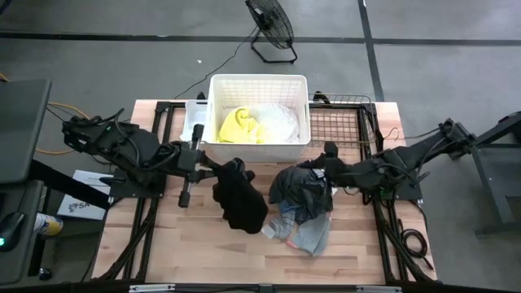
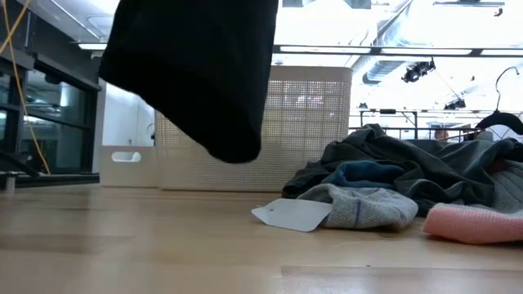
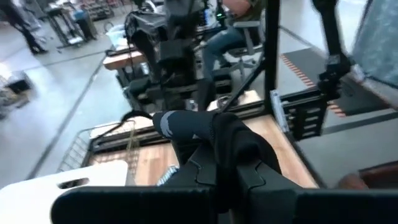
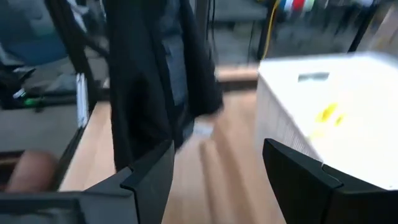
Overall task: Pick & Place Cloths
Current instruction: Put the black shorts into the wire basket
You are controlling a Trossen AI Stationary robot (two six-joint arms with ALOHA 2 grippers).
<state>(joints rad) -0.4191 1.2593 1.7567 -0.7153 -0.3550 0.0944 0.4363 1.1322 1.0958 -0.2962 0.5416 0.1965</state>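
A black cloth (image 1: pixel 241 200) hangs from my left gripper (image 1: pixel 218 169), which is shut on it left of the table's middle. In the low view the black cloth (image 2: pixel 196 73) hangs clear of the wood. A pile of dark grey, blue-grey and light cloths (image 1: pixel 301 202) lies on the table at centre right. My right gripper (image 1: pixel 330 155) stands open over the pile's far edge with nothing between its fingers (image 4: pixel 152 174). The white slatted basket (image 1: pixel 218 98) at the far edge holds a yellow cloth (image 1: pixel 239 126) and a white cloth (image 1: pixel 278 122). My left gripper holds a bunched upper part of the black cloth (image 3: pixel 208 134), which drapes over the fingers and hides the place of contact. The fingers come nearly level from the table's left. The cloth hangs slack below them, its lower end (image 2: pixel 233 151) clear of the table.
A wire rack (image 1: pixel 340 126) lies right of the basket, and a small white tub (image 1: pixel 194 120) left of it. A white tag (image 2: pixel 294 214) and a pink cloth (image 2: pixel 474 222) lie by the pile. Bare wood shows at the near left (image 1: pixel 195 244). A fan (image 1: pixel 273 24) stands beyond the table.
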